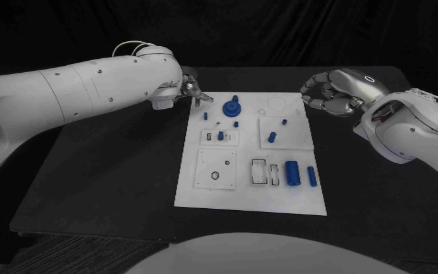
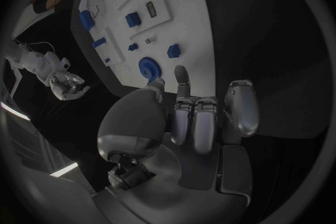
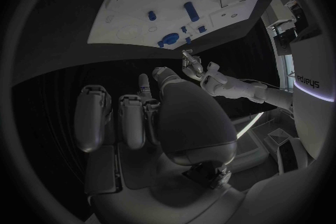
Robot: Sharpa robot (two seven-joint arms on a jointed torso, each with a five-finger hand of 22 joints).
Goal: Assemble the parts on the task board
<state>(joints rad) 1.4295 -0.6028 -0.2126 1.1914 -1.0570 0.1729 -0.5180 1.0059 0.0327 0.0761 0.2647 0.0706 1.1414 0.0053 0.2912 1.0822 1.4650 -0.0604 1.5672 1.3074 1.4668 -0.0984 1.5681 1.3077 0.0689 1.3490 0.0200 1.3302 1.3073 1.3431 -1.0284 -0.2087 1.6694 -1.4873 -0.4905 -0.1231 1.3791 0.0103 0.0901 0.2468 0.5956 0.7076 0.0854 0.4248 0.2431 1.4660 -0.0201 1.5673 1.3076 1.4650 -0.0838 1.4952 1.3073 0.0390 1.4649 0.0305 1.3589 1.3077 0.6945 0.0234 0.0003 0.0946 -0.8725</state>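
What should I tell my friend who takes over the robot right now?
Left hand: holds nothing, fingers apart, at the board's far left corner, near the gear.
Right hand: fingers curled, holding nothing, beside the board's far right corner.
Done: cannot tell; small blue parts sit at spots across the board.
Left: the big cylinder and thin one lie loose near the right edge.
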